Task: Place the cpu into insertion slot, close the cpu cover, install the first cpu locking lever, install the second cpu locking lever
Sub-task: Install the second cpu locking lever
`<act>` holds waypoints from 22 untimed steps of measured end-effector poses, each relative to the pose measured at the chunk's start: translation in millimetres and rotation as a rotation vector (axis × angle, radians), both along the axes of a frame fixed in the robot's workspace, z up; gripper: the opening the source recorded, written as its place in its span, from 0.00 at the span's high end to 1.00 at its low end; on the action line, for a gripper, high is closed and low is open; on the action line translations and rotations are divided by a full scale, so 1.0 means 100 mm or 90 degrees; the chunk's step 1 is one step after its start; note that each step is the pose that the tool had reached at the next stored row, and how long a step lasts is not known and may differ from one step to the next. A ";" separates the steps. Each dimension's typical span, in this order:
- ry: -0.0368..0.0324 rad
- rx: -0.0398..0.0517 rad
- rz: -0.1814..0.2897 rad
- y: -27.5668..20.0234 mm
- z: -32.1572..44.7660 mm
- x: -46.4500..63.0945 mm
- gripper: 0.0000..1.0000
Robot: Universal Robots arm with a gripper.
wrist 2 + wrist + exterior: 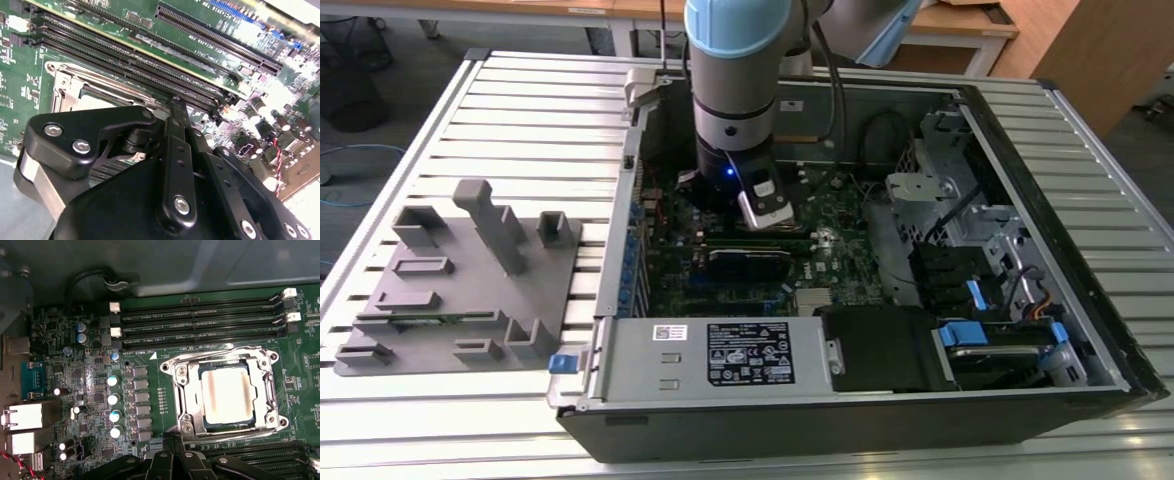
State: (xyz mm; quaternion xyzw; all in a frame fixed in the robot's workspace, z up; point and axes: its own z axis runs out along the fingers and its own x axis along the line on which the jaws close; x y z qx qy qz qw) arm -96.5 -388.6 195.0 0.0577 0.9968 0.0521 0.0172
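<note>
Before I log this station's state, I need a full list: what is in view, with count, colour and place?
computer case: one, black, open, on the slatted table.
slatted table: one, pale metal, under everything.
fixture block: one, grey, at the exterior view's left of the case.
motherboard: one, green, inside the case.
cpu: one, silver-grey, seated in the insertion slot.
insertion slot: one, dark, under the cpu's edges.
cpu cover: one, silvery frame, lying closed around the cpu.
memory slots: several, black, beside the socket.
power supply: one, grey, along the case's near edge.
arm: one, grey and blue, reaching into the case.
gripper: one, black, above the board by the socket.
</note>
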 end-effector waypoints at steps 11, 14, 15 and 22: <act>-0.0001 0.0001 0.000 -0.023 -0.033 -0.01 0.90; -0.0001 0.0002 0.000 -0.022 -0.033 -0.02 0.90; -0.0001 0.0003 0.000 -0.022 -0.033 -0.02 0.90; 0.0000 0.0001 0.000 -0.002 -0.031 -0.04 0.90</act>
